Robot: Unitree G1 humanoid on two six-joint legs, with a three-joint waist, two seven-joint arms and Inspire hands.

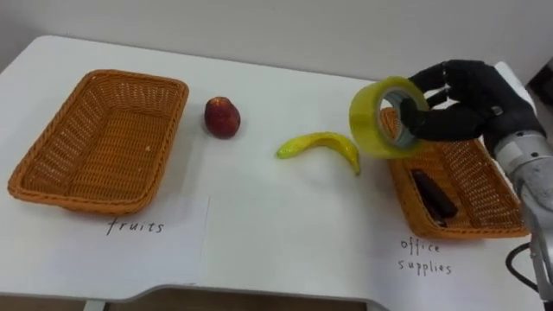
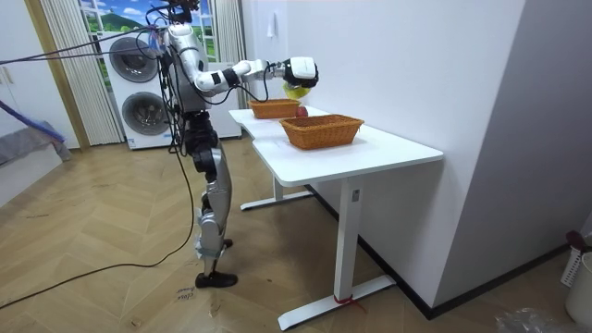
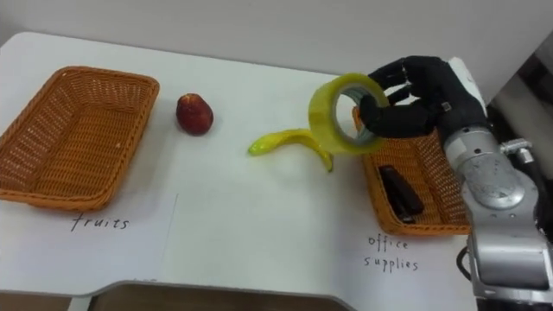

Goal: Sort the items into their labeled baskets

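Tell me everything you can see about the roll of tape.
The tape is a wide yellow see-through ring, seemingly plastic. The right hand holds it off the table, thumb in its core, fingers outside the ring. It is on edge, tilted, over the left rim of the right basket, near the banana. Only the hand touches it.

**A room in a home**

Two white washing machines with round doors (image 2: 141, 85) stand stacked, far behind the long white table with metal legs (image 2: 398, 148). A brown wooden floor (image 2: 102, 287) lies under the table.
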